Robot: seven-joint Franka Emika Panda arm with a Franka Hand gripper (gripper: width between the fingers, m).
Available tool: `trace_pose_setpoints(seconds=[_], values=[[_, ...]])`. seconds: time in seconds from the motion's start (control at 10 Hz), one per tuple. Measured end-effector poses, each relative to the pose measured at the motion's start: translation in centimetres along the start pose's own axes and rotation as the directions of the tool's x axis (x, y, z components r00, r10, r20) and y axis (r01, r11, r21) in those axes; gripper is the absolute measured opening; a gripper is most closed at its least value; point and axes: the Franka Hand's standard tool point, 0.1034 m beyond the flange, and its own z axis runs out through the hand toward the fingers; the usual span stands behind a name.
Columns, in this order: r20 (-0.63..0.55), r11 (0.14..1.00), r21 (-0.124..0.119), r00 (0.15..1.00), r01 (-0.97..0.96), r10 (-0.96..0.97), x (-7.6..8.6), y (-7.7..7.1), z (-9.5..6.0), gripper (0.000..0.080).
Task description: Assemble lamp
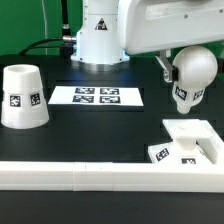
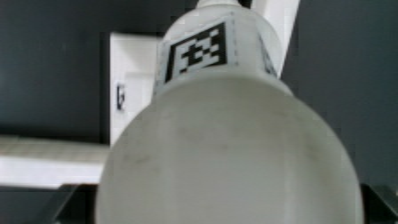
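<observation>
The white bulb [image 1: 191, 75] with a tag on its neck hangs in my gripper [image 1: 183, 62] at the exterior view's right, tilted, above the flat square base [image 1: 187, 142]. The gripper's fingers are closed on the bulb's round head. In the wrist view the bulb [image 2: 214, 130] fills the picture, its tagged neck pointing away toward the base [image 2: 128, 85] below. The tapered shade [image 1: 22, 97] stands on its wide end on the table at the exterior view's left, apart from the gripper.
The marker board [image 1: 97, 96] lies flat on the black table in the middle. A long white rail [image 1: 90, 177] runs along the front edge. The robot's white pedestal [image 1: 98, 35] stands at the back.
</observation>
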Motion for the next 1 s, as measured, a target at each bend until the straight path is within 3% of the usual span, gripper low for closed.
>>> trace_pose_setpoints(seconds=[0.3, 0.5, 0.8, 1.0], values=[[-0.152, 0.999, -0.029, 0.988, 0.021, -0.025, 2.0, 0.4, -2.4, 0.0576], [-0.131, 1.0, -0.02, 0.991, 0.022, -0.025, 2.8, 0.1, -3.4, 0.0576], [-0.131, 1.0, -0.02, 0.991, 0.022, -0.024, 2.8, 0.1, -3.2, 0.0576], [-0.151, 0.996, -0.036, 0.985, 0.077, -0.082, 3.8, 0.6, -3.4, 0.0576]])
